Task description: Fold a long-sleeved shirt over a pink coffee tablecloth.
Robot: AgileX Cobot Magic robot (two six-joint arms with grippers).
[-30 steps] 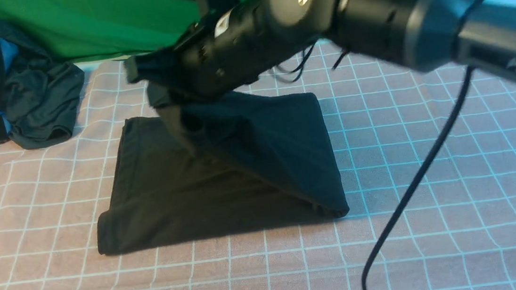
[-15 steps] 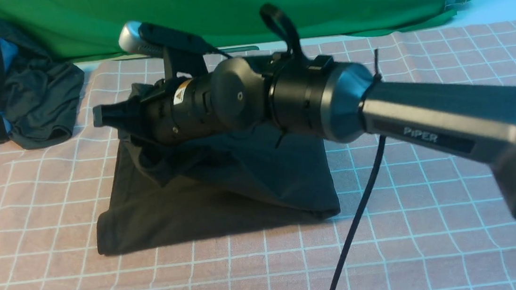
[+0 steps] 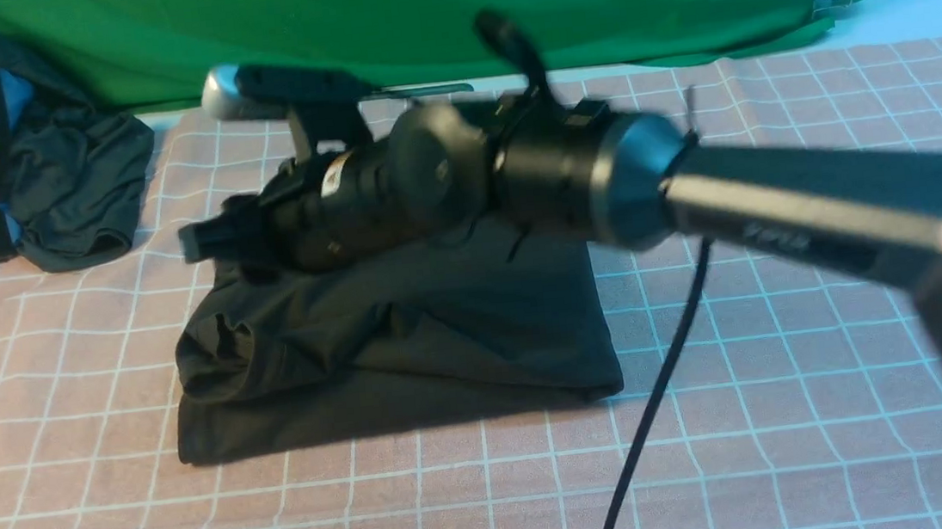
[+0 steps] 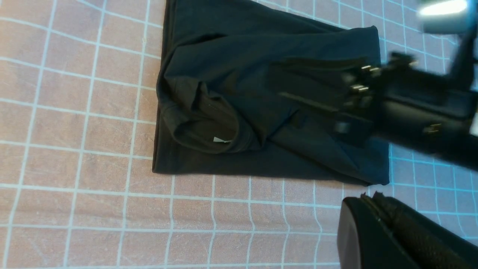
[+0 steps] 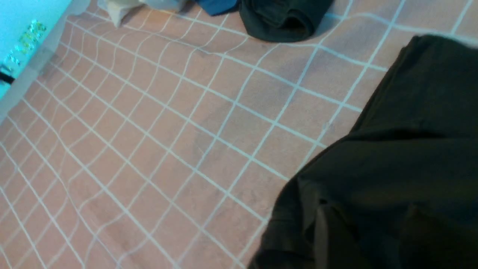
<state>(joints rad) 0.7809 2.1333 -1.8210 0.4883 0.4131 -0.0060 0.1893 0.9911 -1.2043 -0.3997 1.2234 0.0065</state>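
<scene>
The right gripper (image 3: 190,240) hovers over the long-sleeved shirt (image 3: 409,339); its jaws are blurred, but they are parted and holding no cloth. The shirt lies folded beneath them on the pink coffee tablecloth (image 3: 791,355). The left gripper (image 4: 392,235) shows only partly beside the shirt, jaws shut.

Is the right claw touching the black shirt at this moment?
Cannot tell. In the front view the right claw sits blurred at the shirt's top edge; no view shows plain contact or gap.
</scene>
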